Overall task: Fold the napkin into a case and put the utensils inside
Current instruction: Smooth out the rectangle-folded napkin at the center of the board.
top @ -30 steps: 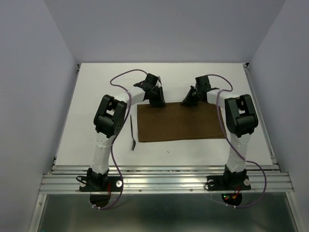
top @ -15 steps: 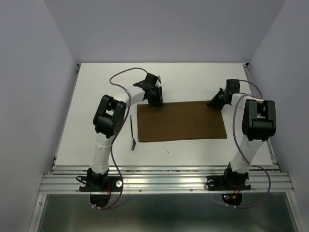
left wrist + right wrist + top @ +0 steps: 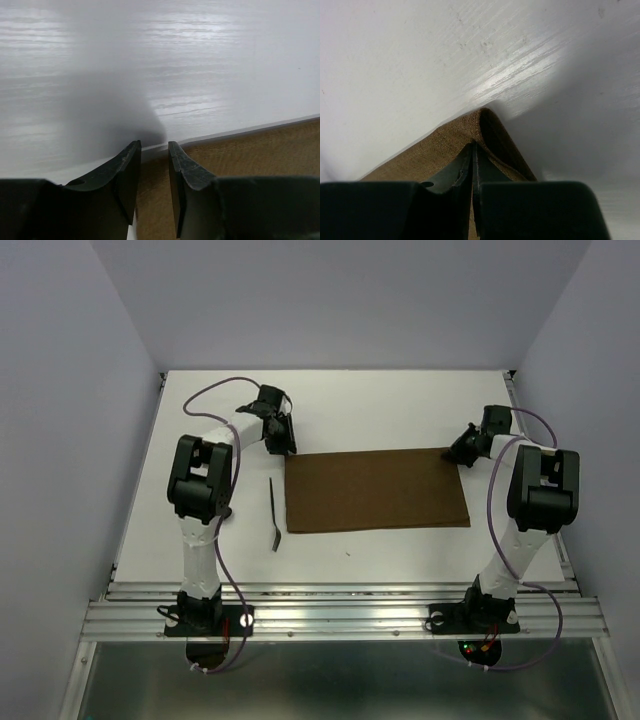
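The dark brown napkin (image 3: 376, 490) lies flat as a wide rectangle on the white table (image 3: 400, 405). My left gripper (image 3: 285, 443) is at its far left corner. In the left wrist view the left gripper (image 3: 154, 147) is open by a narrow gap, with the napkin (image 3: 250, 145) lying under and between the fingers. My right gripper (image 3: 457, 454) is at the far right corner. In the right wrist view the right gripper (image 3: 473, 146) is shut, and the napkin's corner (image 3: 445, 145) humps up around the tips. One thin dark utensil (image 3: 273, 512) lies left of the napkin. The other utensil is mostly hidden by the left arm, with only its dark round end showing.
The table's left edge (image 3: 150, 455) and right rail (image 3: 535, 455) bound the work area, with grey walls behind. Both arm bases stand on the metal rail (image 3: 340, 620) at the near edge. Purple cables loop beside each arm.
My left gripper has slid left along the napkin's far edge to its far left corner. My right gripper has moved from the middle of the far edge to the far right corner.
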Action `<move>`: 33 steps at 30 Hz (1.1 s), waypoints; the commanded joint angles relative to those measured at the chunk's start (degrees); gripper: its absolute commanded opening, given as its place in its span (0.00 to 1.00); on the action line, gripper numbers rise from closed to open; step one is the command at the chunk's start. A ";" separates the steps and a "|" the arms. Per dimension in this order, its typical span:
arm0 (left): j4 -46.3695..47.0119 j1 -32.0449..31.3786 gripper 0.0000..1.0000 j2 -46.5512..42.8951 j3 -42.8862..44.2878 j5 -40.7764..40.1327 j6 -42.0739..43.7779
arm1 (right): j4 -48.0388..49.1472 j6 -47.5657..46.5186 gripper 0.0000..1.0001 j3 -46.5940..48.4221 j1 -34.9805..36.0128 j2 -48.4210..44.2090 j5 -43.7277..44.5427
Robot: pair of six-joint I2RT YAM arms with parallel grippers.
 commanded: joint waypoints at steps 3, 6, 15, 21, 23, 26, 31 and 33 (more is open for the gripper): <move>-4.11 2.27 0.40 -4.42 -4.28 -3.91 1.83 | -3.40 -2.49 0.07 -1.52 -1.30 0.25 4.49; -3.85 2.44 0.40 -6.00 -4.98 -4.97 1.13 | -3.58 -2.22 0.07 -1.26 -1.30 -0.36 3.70; -0.07 2.27 0.40 -16.53 -8.41 -5.06 -1.68 | -4.46 -2.05 0.08 -0.20 -1.30 -8.09 1.06; 2.22 -0.28 0.41 -17.34 -9.38 -0.05 -2.47 | -5.07 -1.87 0.13 -0.46 -1.30 -11.87 0.43; 2.04 -0.81 0.41 -15.16 -8.60 0.48 -2.39 | -6.30 -2.39 0.19 -0.90 -1.30 -13.01 1.83; 2.22 -1.25 0.41 -12.52 -7.89 1.01 -2.65 | -8.06 -3.18 0.27 -1.96 -1.30 -15.65 3.86; 1.43 -1.25 0.40 -9.08 -6.66 0.13 -3.00 | -8.68 -3.54 0.28 -4.86 -1.30 -19.70 5.18; 1.51 -1.25 0.40 -7.50 -6.66 -0.84 -3.00 | -9.38 -3.98 0.28 -5.91 -1.30 -21.02 6.07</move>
